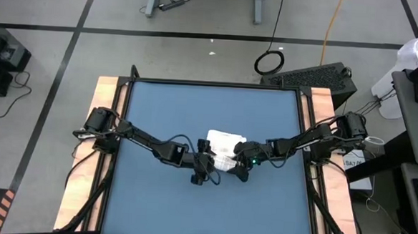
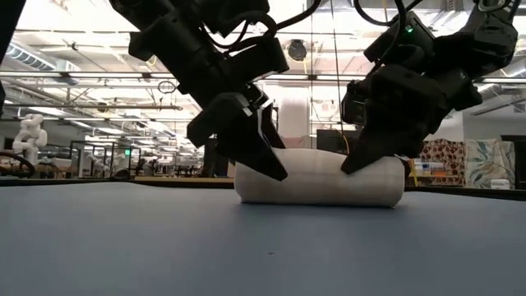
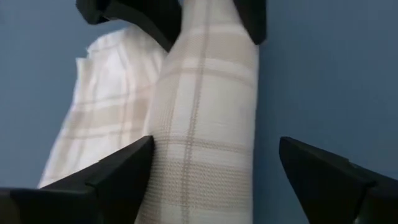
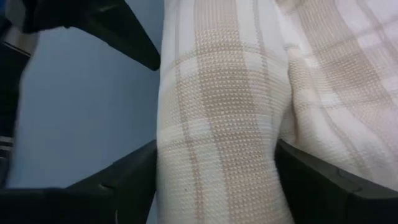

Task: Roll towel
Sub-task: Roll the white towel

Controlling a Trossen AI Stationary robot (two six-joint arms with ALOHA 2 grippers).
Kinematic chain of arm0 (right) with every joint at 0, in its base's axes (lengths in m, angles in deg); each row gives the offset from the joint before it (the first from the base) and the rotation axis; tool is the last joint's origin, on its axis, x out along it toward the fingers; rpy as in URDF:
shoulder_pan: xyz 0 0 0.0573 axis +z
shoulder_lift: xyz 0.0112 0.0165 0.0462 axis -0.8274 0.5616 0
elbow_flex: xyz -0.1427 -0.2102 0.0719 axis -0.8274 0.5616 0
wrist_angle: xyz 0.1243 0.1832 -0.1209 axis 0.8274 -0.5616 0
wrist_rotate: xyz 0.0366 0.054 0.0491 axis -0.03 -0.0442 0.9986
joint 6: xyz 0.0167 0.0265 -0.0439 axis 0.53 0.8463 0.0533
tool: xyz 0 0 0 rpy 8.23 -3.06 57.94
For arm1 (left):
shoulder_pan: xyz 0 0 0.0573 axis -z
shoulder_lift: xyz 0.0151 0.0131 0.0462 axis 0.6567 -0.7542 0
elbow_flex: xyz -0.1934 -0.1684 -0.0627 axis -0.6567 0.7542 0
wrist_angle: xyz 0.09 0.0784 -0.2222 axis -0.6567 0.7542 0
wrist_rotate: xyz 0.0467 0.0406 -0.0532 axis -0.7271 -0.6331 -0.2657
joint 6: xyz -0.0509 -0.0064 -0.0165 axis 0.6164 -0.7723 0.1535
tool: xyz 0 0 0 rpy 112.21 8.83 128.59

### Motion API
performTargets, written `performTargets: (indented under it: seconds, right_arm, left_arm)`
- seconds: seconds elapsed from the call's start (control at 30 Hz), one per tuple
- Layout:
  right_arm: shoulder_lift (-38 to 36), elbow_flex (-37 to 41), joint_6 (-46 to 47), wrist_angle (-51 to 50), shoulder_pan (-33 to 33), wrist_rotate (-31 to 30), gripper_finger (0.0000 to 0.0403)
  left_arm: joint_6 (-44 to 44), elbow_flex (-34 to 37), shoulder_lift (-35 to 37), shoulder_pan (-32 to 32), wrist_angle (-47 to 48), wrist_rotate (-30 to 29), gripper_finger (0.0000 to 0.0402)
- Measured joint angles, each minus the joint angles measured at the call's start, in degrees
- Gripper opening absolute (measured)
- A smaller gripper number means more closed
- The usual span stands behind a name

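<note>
I found the towel [image 1: 224,151] roll lying lengthwise between both tools, left tool [image 1: 205,164] and right tool [image 1: 241,166] straddling opposite ends.

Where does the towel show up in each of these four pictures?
High view: towel at table centre, between both hands.
Low view: a rolled tube lying on the table.
Left wrist view: the roll runs up the middle, a flat part beside it.
Right wrist view: it fills most of the picture.
Shared landmark: the blue table.
</note>
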Motion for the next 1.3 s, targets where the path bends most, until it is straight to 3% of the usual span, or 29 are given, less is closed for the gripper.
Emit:
performTargets:
  seconds: [0.17, 0.43, 0.67, 0.97, 1.17, 1.3]
  right_arm:
    - [0.02, 0.04, 3.28, 0.35, -1.1, 2.42, 0.029]
    - [-1.77, 0.33, 3.84, 3.39, -0.86, 3.09, 0.029]
    - [-8.37, 0.37, -8.11, -3.47, -0.22, 0.19, 0.0291]
    - [-16.46, 0.23, -22.96, -9.85, 9.74, -16.97, 0.0291]
    - [-13.47, 0.16, -25.53, -9.66, 18.56, -32.32, 0.0291]
    - [-9.79, 0.11, -24.63, -6.41, 21.23, -37.92, 0.0291]
  left_arm:
    - [1.95, -0.11, -0.56, -0.02, 0.92, 4.34, 0.0328]
    - [3.34, -0.22, -1.46, -1.01, 2.58, 7.06, 0.0237]
    - [4.91, -0.22, -1.46, -4.15, 2.61, 15.45, 0.0181]
    - [8.79, -0.17, -1.5, -8.64, 2.58, 25.53, 0.0165]
    - [11.82, -0.13, -1.59, -11.17, 2.5, 31.45, 0.0164]
    - [13.71, -0.11, -1.62, -12.28, 2.49, 33.62, 0.0164]
